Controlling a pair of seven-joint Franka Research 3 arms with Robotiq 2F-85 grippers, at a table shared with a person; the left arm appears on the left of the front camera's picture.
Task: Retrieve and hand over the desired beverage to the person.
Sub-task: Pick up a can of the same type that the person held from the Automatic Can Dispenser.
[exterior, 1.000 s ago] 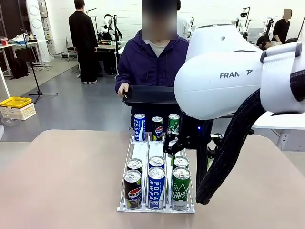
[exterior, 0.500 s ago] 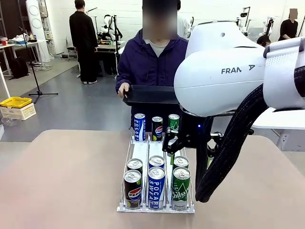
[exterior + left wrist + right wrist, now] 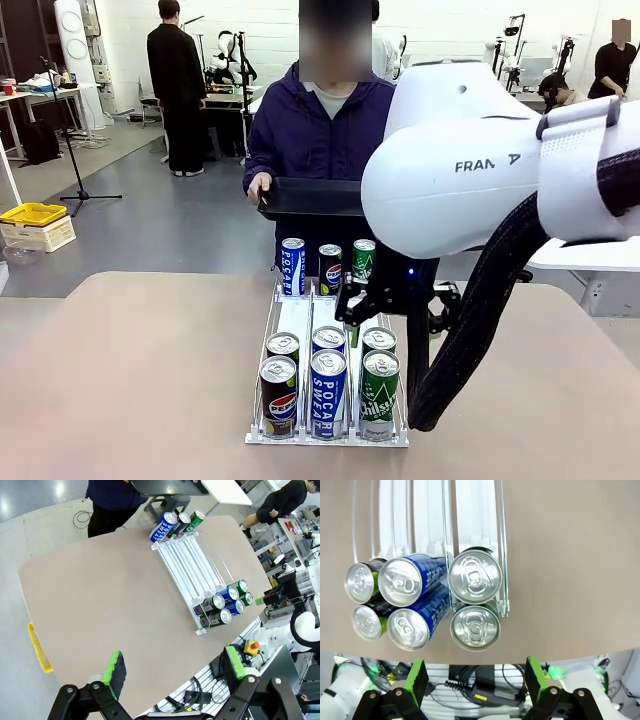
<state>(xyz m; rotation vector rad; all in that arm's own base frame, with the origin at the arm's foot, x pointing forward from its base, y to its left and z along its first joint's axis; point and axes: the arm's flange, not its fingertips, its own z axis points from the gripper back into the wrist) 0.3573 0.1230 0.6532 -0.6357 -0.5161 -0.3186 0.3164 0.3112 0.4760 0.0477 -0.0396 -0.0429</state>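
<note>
Above the near cans (image 3: 475,575) of the rack (image 3: 501,540), right pincer (image 3: 475,674) spread, empty; left pincer (image 3: 173,665) spread

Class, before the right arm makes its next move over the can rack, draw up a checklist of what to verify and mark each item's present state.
1. Is the right gripper open? Ok.
2. Are the nearest cans in the lane below it centred between its fingers? Ok.
3. Is the left gripper open, high and away from the rack? Ok.
4. Is the person holding the dark tray at the table's far edge? Ok.
5. Which drink does the person want? Cannot tell.
</note>
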